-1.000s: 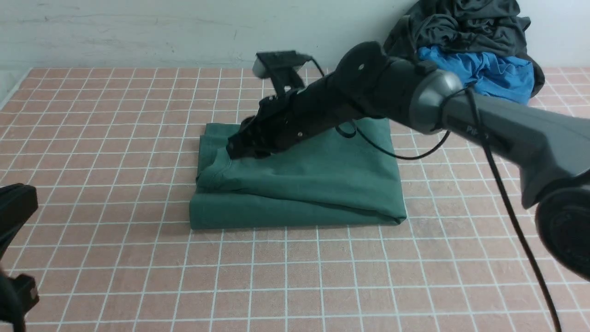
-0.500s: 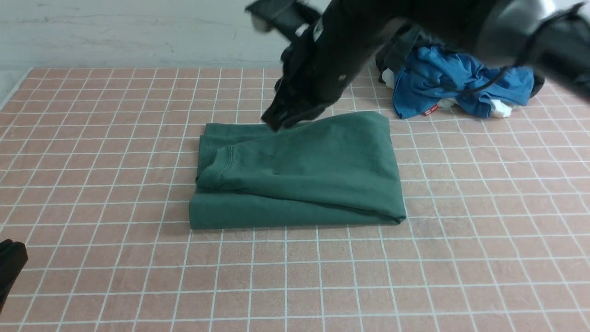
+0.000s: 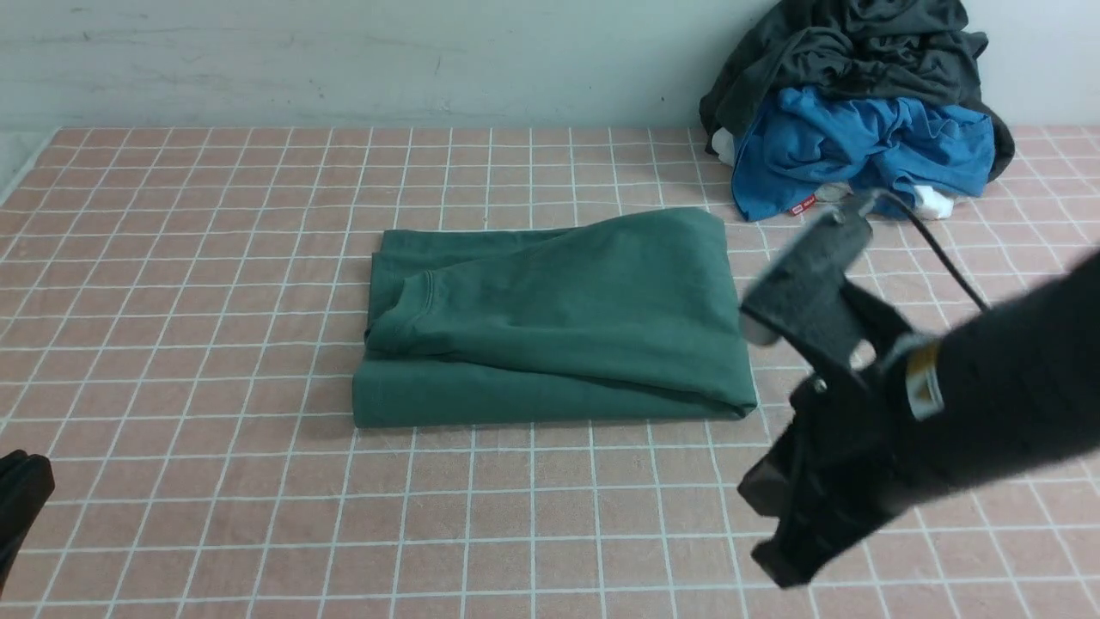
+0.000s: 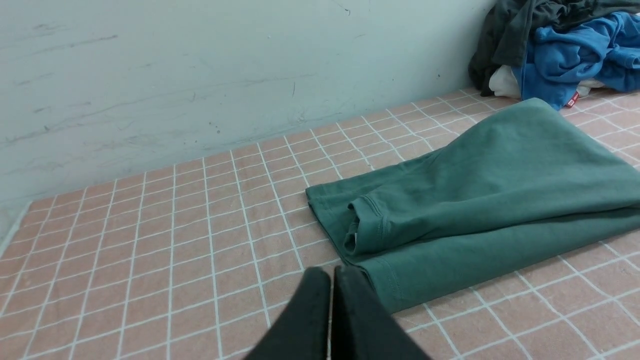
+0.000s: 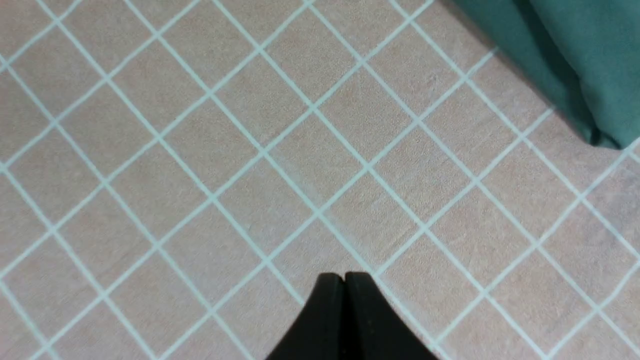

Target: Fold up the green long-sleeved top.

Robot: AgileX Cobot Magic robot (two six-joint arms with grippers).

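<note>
The green long-sleeved top [image 3: 559, 322] lies folded into a thick rectangle in the middle of the tiled table, a ribbed cuff at its left end. It also shows in the left wrist view [image 4: 480, 200] and as a corner in the right wrist view [image 5: 585, 60]. My right gripper [image 3: 773, 563] is shut and empty, above bare tiles at the front right, clear of the top; the right wrist view shows its closed tips [image 5: 344, 276]. My left gripper [image 4: 331, 270] is shut and empty, well to the left of the top; only a dark part of it shows at the front view's left edge [image 3: 17, 499].
A pile of a dark charcoal-grey garment [image 3: 859, 43] and a bright blue garment [image 3: 868, 146] sits at the back right against the pale wall [image 3: 344, 60]. The table [image 3: 215, 215] is covered with pink tiled cloth.
My right arm has swung away from the top's back left, across to the front right, and now hangs above the tiles. The top lies unchanged. The left gripper has drawn slightly further out.
</note>
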